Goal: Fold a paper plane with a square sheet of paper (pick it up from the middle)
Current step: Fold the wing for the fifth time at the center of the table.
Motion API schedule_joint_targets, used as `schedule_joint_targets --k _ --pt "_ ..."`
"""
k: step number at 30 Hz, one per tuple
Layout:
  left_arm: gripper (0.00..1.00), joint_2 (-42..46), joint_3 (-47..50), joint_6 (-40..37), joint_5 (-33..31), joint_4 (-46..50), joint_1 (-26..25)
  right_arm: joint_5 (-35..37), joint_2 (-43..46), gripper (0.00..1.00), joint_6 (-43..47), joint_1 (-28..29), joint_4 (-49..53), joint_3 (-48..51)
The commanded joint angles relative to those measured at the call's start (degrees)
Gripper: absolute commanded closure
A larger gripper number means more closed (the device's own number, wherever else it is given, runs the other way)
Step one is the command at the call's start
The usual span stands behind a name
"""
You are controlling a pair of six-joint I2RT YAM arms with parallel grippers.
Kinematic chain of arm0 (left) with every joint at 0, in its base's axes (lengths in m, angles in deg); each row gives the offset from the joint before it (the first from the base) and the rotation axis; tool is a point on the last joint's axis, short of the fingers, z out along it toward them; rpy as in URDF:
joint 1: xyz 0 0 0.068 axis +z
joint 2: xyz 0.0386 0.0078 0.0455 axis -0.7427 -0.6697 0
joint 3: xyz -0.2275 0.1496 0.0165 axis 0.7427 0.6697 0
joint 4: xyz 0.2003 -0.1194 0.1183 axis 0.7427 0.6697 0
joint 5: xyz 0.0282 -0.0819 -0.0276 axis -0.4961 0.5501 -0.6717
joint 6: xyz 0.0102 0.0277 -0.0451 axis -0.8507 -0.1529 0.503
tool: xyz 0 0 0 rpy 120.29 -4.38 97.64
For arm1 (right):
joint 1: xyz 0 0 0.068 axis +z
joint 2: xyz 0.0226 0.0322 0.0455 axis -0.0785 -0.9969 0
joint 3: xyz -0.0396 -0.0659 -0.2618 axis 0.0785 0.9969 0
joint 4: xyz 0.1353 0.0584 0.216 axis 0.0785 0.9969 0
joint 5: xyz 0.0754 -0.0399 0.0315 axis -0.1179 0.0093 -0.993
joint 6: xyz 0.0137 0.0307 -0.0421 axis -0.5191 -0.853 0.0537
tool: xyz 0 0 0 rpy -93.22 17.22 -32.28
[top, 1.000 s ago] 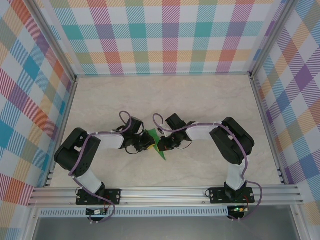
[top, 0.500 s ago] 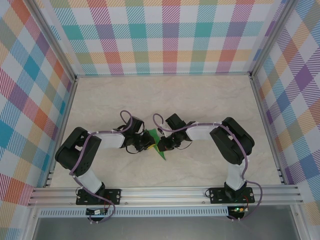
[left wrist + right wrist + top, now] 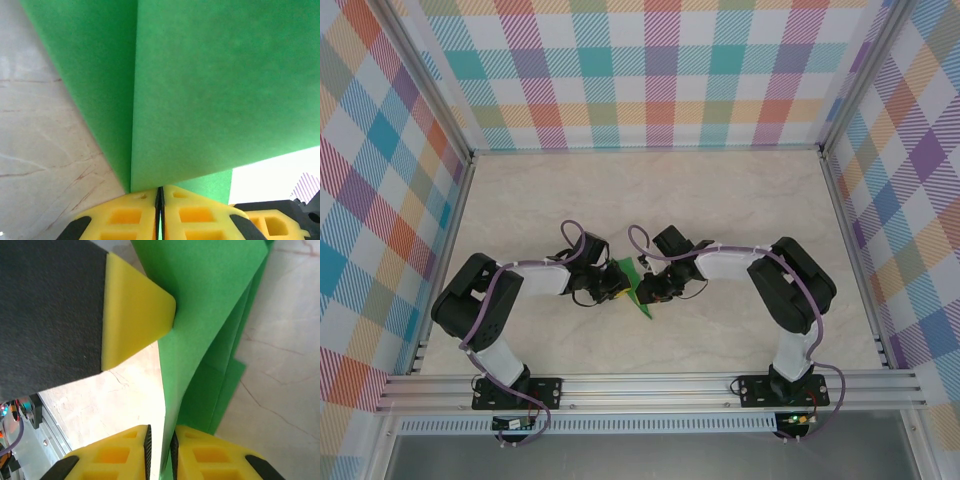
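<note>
The green sheet of paper (image 3: 641, 303) is folded into a narrow, pointed, layered shape and is held up between the two grippers at the near middle of the table. My left gripper (image 3: 618, 285) is shut on it. In the left wrist view the paper (image 3: 215, 90) rises straight out of the closed yellow jaws of the left gripper (image 3: 160, 191). My right gripper (image 3: 160, 432) stands slightly open. The paper's edge (image 3: 200, 315) runs through the gap against the right pad, with light showing on the other side. A left fingertip (image 3: 132, 310) presses the paper's upper part.
The pale marble tabletop (image 3: 720, 200) is walled by plaid panels on three sides. An aluminium rail (image 3: 650, 390) carrying both arm bases runs along the near edge. Both arms are bent inward and meet near the table's middle.
The right gripper's jaws have parted a little from the paper. The left gripper stays shut on it. Both arms have barely moved.
</note>
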Motion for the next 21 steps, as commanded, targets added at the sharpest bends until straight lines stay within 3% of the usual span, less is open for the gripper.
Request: schedule_joint_targets --k 1,13,21 --pt "0.89 -2.4 0.5 -1.0 -4.7 5.1 -0.6 -1.5 -0.1 0.81 -0.6 -0.4 1.8 0.6" --pt "0.89 -1.3 -0.5 -1.0 -4.4 5.9 -0.6 -0.9 -3.0 0.84 -0.2 -0.4 1.2 -0.3" --pt "0.87 0.4 -2.6 -2.1 -4.4 8.5 -0.4 0.3 -3.6 0.91 0.3 -0.4 1.4 0.0"
